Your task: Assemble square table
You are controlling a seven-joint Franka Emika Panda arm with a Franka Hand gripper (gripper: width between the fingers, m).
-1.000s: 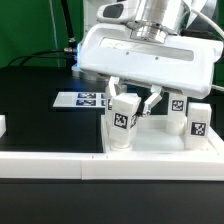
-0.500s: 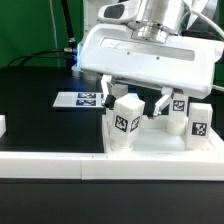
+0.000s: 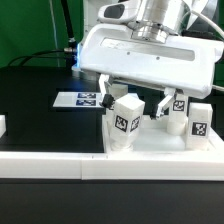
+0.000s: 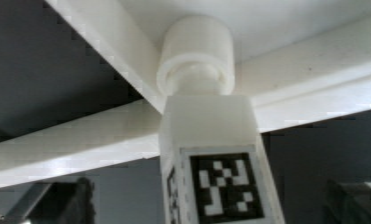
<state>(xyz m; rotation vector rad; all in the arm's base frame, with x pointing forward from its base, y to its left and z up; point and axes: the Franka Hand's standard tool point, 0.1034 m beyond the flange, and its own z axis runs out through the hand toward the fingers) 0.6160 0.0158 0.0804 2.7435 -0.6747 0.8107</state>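
Two cameras give you different halves of this moment. Starting at the exterior view's left, you see the black table [image 3: 40,100] with the marker board [image 3: 82,99] lying flat on it, its printed tags facing up. Moving right, the square tabletop [image 3: 160,146] sits against the long white wall strip [image 3: 50,160] that runs along the near edge. A tagged leg [image 3: 124,121] stands upright at the tabletop's near left corner, and the gripper [image 3: 133,100] hangs directly over it, fingers spread to either side of the leg's top. From here you can tell that the fingers [image 3: 112,94] do not press on that leg but only flank it; the large white body of the hand does not hide the gap. Farther right, two more legs stand on the tabletop: one [image 3: 178,108] partly behind the gripper, and another [image 3: 198,121] at the far right edge.

The wrist view gives you what the outside camera cannot: the leg [image 4: 210,150] close up, its tag [image 4: 219,183] facing the lens and its rounded end meeting the tabletop's raised rim [image 4: 93,140] at a corner. Dark fingertips [image 4: 40,203] show blurred at either side of the leg, apart from its faces in this picture. It shows you none of the other legs or the marker board.
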